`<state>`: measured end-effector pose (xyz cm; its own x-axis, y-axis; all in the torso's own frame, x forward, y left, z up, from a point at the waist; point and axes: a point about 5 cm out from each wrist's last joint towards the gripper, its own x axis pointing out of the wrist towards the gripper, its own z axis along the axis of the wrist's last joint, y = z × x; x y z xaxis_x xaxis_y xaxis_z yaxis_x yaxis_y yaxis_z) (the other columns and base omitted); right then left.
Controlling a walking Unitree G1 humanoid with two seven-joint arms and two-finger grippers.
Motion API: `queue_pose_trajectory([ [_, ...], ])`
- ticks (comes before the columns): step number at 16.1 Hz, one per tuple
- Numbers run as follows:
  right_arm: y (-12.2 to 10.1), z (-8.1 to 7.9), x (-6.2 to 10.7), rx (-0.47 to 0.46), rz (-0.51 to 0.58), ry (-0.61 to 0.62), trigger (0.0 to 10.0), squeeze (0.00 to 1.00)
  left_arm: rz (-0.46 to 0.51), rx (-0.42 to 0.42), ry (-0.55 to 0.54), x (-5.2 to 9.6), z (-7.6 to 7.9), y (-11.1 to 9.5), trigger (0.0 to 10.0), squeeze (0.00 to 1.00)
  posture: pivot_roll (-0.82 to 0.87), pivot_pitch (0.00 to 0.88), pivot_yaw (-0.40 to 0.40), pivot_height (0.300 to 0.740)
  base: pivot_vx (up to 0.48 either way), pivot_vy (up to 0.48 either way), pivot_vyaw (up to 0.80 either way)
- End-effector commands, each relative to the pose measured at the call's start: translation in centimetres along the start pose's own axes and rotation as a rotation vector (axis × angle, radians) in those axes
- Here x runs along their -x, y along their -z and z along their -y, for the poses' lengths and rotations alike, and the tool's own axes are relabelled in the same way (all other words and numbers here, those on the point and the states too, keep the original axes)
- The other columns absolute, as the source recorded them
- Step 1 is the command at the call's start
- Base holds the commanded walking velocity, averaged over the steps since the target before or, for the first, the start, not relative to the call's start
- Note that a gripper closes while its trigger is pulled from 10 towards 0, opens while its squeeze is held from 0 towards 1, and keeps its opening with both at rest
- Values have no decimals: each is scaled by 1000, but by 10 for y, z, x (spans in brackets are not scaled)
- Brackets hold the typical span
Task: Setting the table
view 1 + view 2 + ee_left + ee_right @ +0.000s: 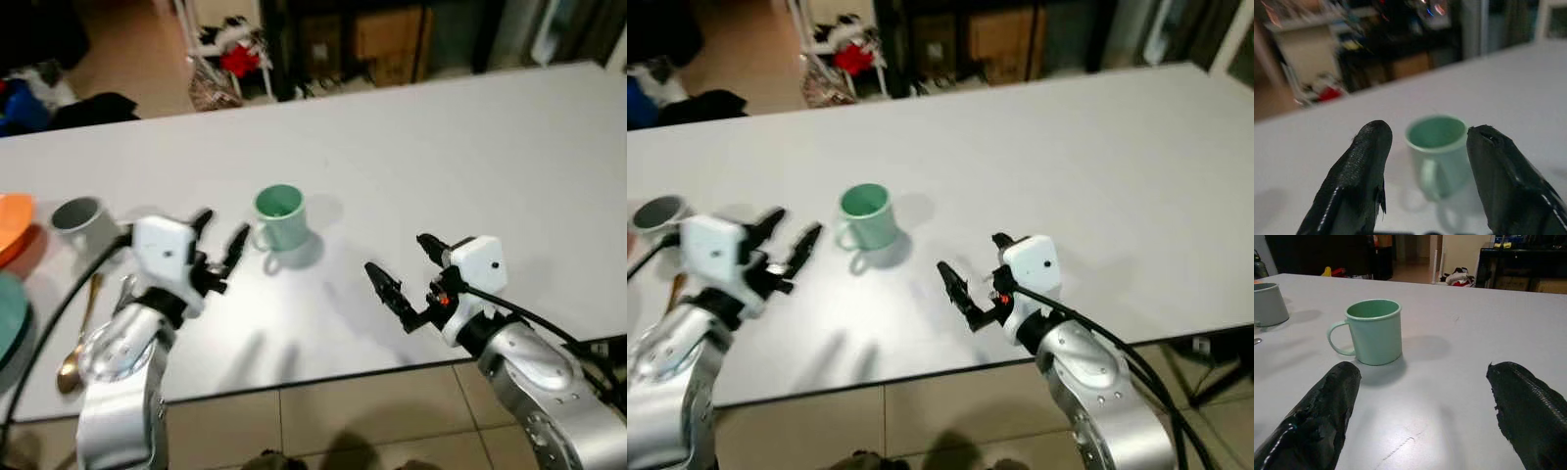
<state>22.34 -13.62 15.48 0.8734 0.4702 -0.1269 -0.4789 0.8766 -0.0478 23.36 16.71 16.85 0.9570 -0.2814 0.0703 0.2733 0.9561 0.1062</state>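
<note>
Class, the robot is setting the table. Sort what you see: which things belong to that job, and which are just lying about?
Belongs to the job:
green mug
grey mug
spoon
orange bowl
teal plate
left gripper, open beside the green mug

Just lying about:
red cloth
cardboard boxes
dark clothes on the floor

Mint-green mug (279, 217), grey mug (82, 222)

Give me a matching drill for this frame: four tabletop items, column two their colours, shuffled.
Items:
1. mug nearest the left gripper
2. mug further to the robot's left
3. spoon
4. bowl at the table's left edge

Colours:
A. orange
B. gold
C. mint green
D. grey

Pairs: 1-C, 2-D, 3-B, 4-A
</note>
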Motion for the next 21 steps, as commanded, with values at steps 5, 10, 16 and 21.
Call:
queue_pose_trajectory([
  [5,-1,-2,-4,-35,47,54,10000,0,-88,165,-194,33,21,3,10000,0,-85,0,93,740,0,-100,453],
  [10,1,-1,-6,-24,48,41,10000,0,-116,79,-116,31,21,9,10000,0,-91,0,103,740,0,0,800],
  [16,3,1,-6,-39,38,2,10000,0,-154,-30,-63,29,27,12,10000,0,-93,0,93,740,0,0,800],
  [21,9,18,-2,-61,29,61,10000,0,-211,-94,-89,44,15,22,10000,0,-87,0,84,740,0,0,800],
])
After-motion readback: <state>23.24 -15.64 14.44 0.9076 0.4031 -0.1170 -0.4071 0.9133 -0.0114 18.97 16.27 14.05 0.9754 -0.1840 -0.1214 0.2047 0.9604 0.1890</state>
